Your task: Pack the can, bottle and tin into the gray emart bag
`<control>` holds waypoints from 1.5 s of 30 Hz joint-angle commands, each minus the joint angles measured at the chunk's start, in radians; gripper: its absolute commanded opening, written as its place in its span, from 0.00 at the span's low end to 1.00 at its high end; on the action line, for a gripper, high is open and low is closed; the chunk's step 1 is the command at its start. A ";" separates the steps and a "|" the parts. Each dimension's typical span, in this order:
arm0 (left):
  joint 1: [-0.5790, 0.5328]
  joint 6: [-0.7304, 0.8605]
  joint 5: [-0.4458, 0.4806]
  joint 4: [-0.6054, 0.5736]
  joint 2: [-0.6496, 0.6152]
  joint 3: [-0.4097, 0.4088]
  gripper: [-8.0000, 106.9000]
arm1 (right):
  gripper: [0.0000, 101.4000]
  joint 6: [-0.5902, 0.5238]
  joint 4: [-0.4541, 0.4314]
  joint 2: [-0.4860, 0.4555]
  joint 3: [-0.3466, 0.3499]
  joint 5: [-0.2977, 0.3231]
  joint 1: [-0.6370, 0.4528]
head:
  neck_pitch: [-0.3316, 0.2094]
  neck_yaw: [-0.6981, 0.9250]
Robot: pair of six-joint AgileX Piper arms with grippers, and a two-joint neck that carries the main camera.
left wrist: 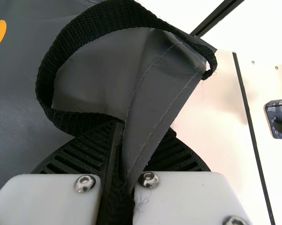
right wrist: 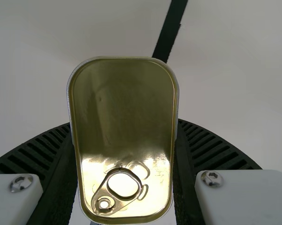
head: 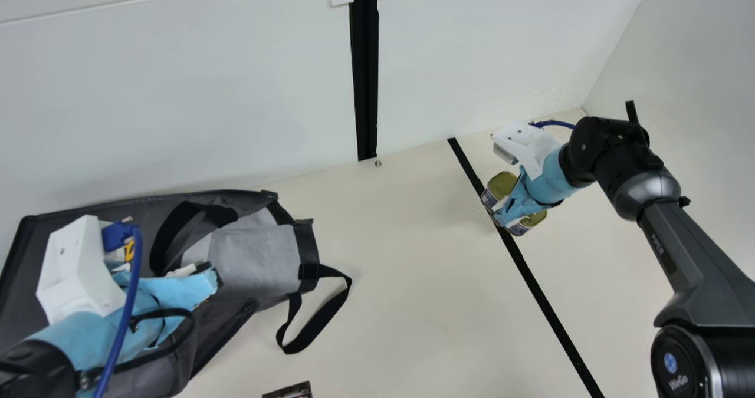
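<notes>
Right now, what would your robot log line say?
left gripper: pinching bag edge | right gripper: holding tin | tin: outside bag

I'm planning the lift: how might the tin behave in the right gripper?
The tin looks like rigid metal, so it should barely flex in the right gripper. Its smooth surface might slip, though fingers flank both long sides. Its ring-pull lid looks unopened, so spilling seems unlikely.
</notes>
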 commanded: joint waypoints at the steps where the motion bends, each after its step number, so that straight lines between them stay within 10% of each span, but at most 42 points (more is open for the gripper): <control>1: 0.000 0.000 0.000 0.000 0.000 0.000 0.16 | 0.00 -0.007 0.005 -0.009 0.011 -0.003 0.010 | -0.023 -0.001; 45: 0.000 0.000 0.000 0.000 0.000 0.000 0.16 | 0.00 -0.127 0.071 -0.228 0.238 -0.022 0.268 | -0.023 -0.001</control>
